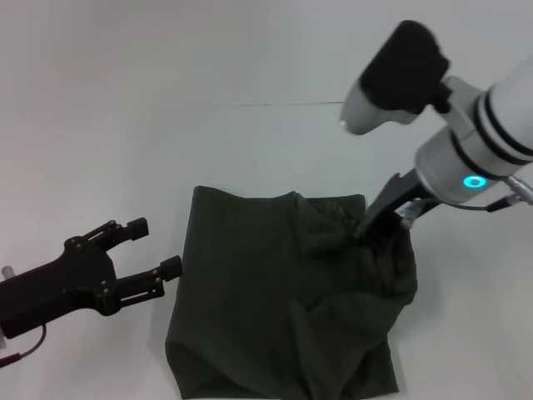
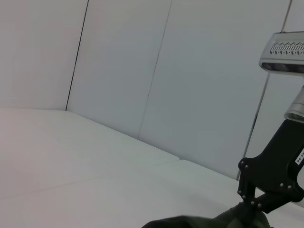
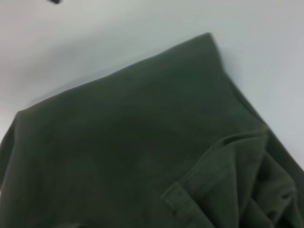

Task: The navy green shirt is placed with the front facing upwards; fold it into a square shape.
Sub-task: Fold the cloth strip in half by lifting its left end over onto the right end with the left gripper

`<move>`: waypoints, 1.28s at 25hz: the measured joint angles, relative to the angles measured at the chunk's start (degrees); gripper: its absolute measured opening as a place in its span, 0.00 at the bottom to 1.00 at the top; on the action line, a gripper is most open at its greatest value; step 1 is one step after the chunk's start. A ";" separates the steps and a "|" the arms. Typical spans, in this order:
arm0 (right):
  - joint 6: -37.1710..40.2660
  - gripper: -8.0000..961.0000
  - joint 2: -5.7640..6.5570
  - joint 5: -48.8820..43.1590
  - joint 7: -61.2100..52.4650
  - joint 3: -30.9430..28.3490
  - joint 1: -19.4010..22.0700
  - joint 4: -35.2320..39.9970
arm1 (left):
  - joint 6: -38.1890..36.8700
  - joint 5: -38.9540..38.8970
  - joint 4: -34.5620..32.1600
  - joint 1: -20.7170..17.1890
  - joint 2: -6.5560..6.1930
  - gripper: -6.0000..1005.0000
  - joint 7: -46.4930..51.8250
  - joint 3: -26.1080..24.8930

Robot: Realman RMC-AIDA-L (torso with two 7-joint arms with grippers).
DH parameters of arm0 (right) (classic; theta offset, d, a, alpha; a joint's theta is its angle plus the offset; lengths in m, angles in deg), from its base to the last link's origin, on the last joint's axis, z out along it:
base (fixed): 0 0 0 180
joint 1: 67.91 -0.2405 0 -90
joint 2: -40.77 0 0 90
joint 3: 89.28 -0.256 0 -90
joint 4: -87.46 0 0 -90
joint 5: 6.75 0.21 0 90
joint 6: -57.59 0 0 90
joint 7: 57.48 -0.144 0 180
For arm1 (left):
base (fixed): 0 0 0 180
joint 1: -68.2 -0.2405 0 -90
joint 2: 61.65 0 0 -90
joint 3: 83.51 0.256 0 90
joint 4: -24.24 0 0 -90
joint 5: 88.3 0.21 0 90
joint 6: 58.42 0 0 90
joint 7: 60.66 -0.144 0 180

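Head view shows the navy green shirt (image 1: 275,300) mostly folded, its right side bunched where the right gripper (image 1: 379,218) pinches it, left gripper (image 1: 150,247) wide beside it.

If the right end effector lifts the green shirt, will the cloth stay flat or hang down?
Probably it hangs: the navy green shirt already bunches in folds near the right end effector. It looks soft and unlikely to roll. The open left end effector waits beside it.
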 joint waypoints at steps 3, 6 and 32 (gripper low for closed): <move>-0.29 0.02 -0.08 0.54 0.05 -2.91 1.87 0.33 | 0.00 0.00 0.00 -0.01 0.00 0.92 0.00 -0.02; -1.16 0.02 0.00 2.63 0.30 -5.60 4.11 0.33 | 0.00 0.00 0.00 -0.01 0.00 0.92 0.00 -0.02; -11.30 0.11 0.24 16.95 4.39 -25.81 9.96 -16.35 | -0.88 -0.56 0.13 -0.01 0.00 0.92 -0.25 -0.65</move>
